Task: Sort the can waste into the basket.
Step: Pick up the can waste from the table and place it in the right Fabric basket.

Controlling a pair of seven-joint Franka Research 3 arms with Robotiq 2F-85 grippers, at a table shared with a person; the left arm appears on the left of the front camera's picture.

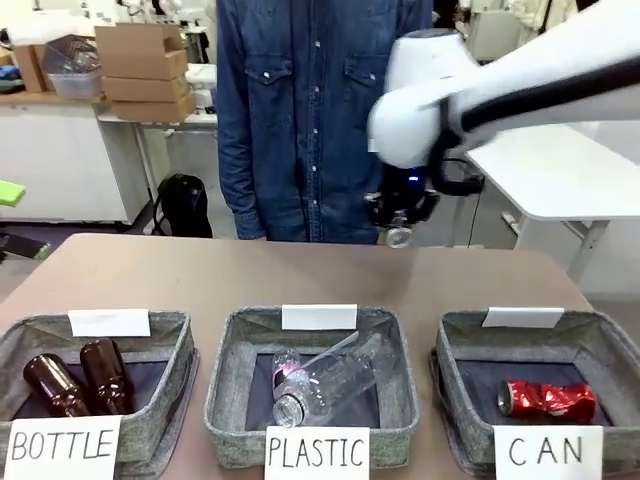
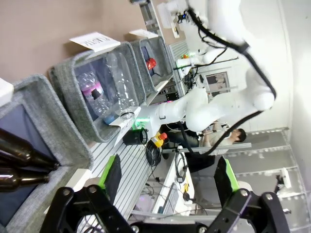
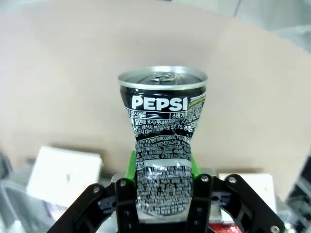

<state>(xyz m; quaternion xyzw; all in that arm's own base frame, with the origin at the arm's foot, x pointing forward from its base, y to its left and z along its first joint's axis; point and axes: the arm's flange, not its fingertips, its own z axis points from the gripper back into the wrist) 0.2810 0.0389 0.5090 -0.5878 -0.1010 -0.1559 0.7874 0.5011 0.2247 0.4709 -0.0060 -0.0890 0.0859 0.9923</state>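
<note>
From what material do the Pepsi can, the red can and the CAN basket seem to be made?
Pepsi can, clamped in the right pincer: thin metal, probably aluminium; silver rim, glossy black print, waist crumpled. Red can: likewise thin shiny metal, dented. CAN basket: grey felt-like fabric, matte, with soft walls and a dark base.

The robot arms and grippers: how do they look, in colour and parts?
The right arm is smooth white with rounded joints and a black cable. The left gripper and the right gripper are black and angular, with bolts and bright green pads.

Beyond the brown table [image 1: 200, 275] — cardboard boxes [image 1: 145, 70] on a white counter [image 1: 60, 150], a white side table [image 1: 560, 175].
</note>
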